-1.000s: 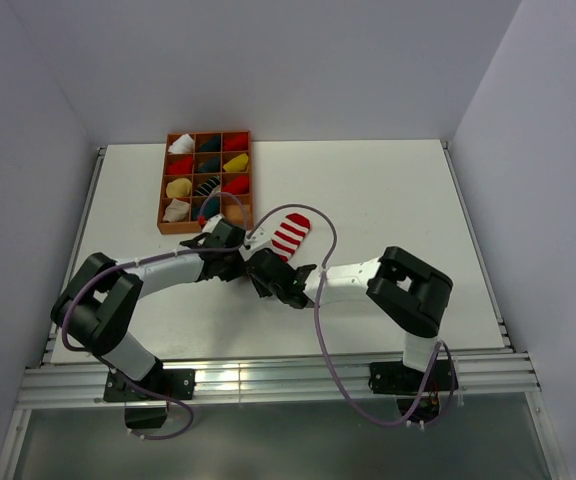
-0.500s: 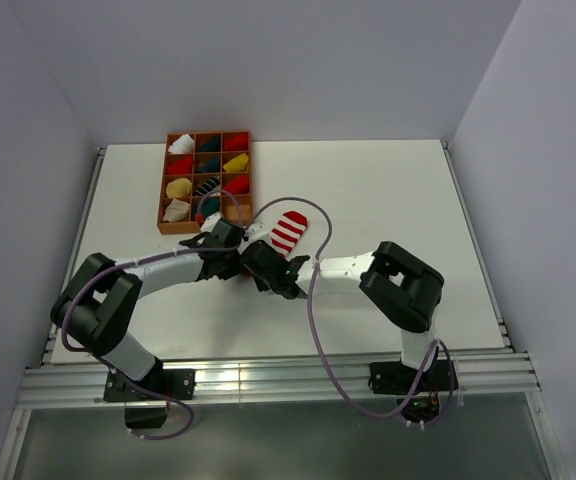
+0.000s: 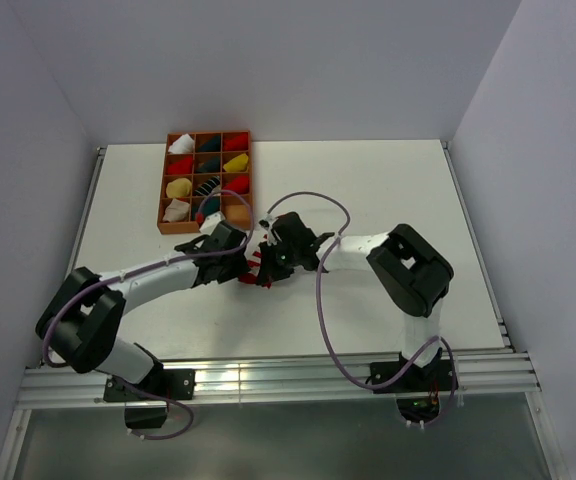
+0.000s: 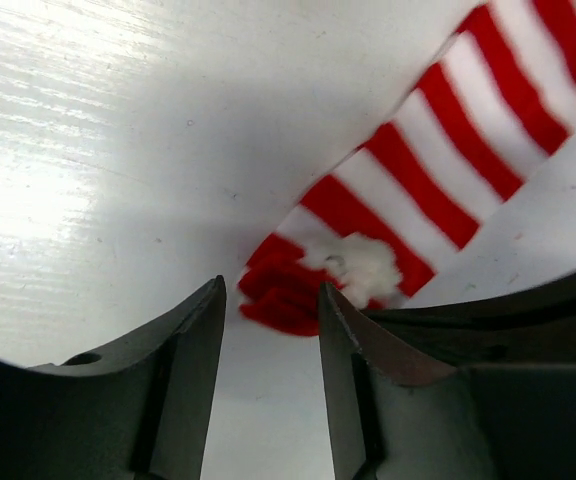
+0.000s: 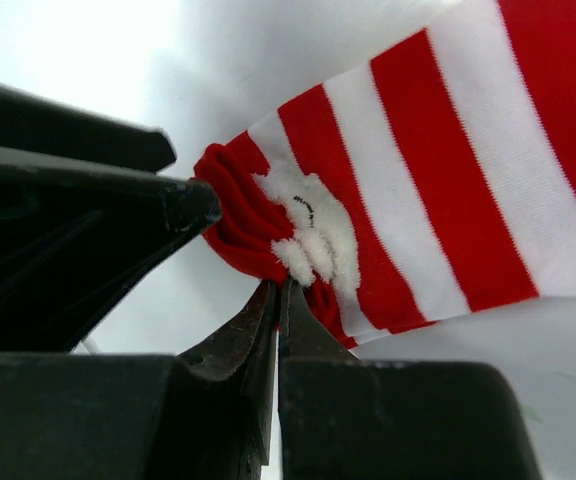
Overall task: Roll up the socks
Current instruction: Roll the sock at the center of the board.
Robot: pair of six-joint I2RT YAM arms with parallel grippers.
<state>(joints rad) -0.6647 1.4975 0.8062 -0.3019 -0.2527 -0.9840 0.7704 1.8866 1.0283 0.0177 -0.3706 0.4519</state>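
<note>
At the bottom of the top view the two black-and-white arms rise from their bases and bend inward. They meet a little left of centre on the white table [image 3: 388, 190].

The left gripper [image 4: 270, 290] has its two dark fingers [image 4: 188, 370] standing apart at the bottom of its wrist view. Bare table shows low in the gap. Between the tips and just beyond them lies the bunched red end of the red-and-white striped sock [image 4: 408, 190], which carries a small white fluffy tuft. From there the stripes run off to the upper right of the frame. A dark body, probably the other gripper, fills the lower right corner.

The right gripper [image 5: 276, 290] has its fingers pressed flat together at the bottom centre of its own view. Their tips rest against the sock's red edge, just under the white tuft. Whether any cloth is nipped between them cannot be told. A black finger of the left gripper crosses the left side of that frame, and its tip touches the red bunch.

From above the sock is mostly hidden under the two grippers, with only scraps of red showing between them.

Farther back, at the upper left of the table, sits an orange-brown wooden tray [image 3: 180, 228]. It is divided into small compartments that hold rolled bundles in white, red, yellow and dark colours.
</note>
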